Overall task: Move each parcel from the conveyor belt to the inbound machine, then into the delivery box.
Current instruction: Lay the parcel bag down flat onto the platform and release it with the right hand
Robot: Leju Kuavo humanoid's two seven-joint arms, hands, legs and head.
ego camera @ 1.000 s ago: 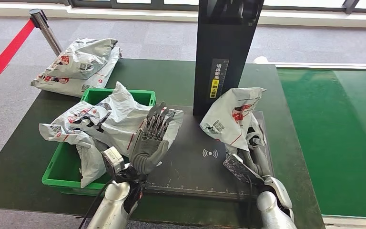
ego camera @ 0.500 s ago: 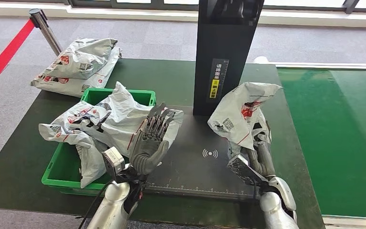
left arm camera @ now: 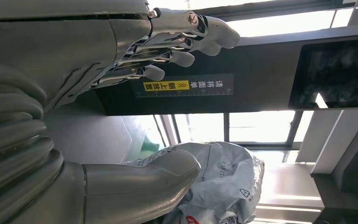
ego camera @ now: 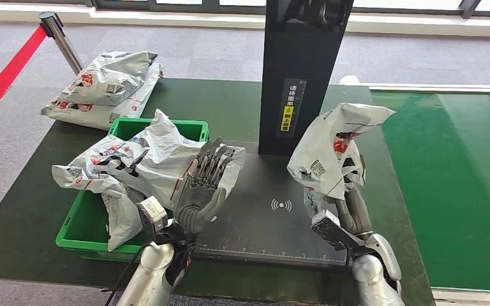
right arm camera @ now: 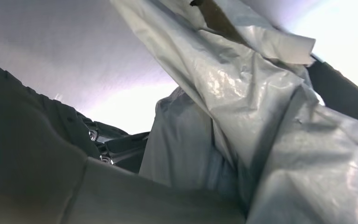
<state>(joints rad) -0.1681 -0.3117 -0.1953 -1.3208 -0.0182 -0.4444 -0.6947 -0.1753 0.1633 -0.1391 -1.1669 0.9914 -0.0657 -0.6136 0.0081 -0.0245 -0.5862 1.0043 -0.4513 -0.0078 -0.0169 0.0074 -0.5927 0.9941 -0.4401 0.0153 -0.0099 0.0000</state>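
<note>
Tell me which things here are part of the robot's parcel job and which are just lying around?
Part of the job:
- held parcel, gripped by the right hand
- inbound machine and its scan plate
- conveyor belt
- green delivery box with parcels in it
- left hand, raised with fingers apart

Lying about:
- red barrier tape and post
- parcels on the table's far corner

Right robot hand (ego camera: 351, 194) fingers largely hidden behind the held parcel (ego camera: 332, 150).

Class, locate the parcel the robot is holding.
In the head view, the parcel is held up in the right hand, above the scanner platform's right side, beside the black column.
</note>
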